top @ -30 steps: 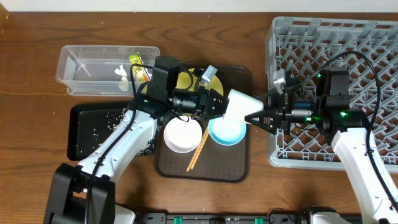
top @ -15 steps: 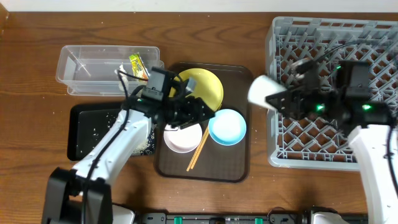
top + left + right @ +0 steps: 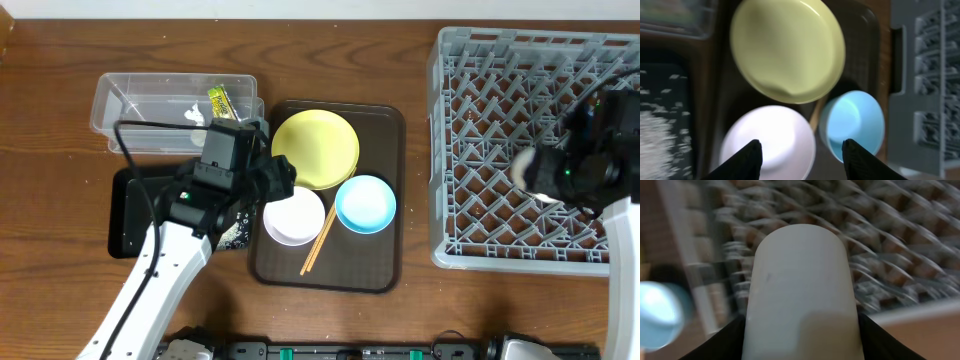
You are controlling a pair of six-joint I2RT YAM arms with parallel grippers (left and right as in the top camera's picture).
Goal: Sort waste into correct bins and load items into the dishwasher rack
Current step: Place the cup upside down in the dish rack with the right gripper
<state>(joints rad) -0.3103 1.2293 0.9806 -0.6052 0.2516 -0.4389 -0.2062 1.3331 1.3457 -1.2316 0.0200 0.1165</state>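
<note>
brown wooden table (image 3: 60, 100), as we are viewing it from above and from both wrists. left gripper (image 3: 801, 145): fingers standing spread, gripping nothing, hovering over the serving tray (image 3: 380, 260); white bowl (image 3: 770, 140) lying directly beneath it, light blue bowl (image 3: 852, 122) beside one finger, yellow plate (image 3: 787, 50) just ahead, chopsticks (image 3: 320, 240) lying between the bowls. black tray (image 3: 130, 215) with rice scraps (image 3: 655, 135) lying off the other finger. clear tub (image 3: 140, 105) lying beyond the plate, holding the wrapper (image 3: 222, 103) and tissue (image 3: 193, 115). right gripper (image 3: 802, 330): fingers pinching the white cup (image 3: 800, 270), hanging over the dishwasher rack (image 3: 500, 90).
</note>
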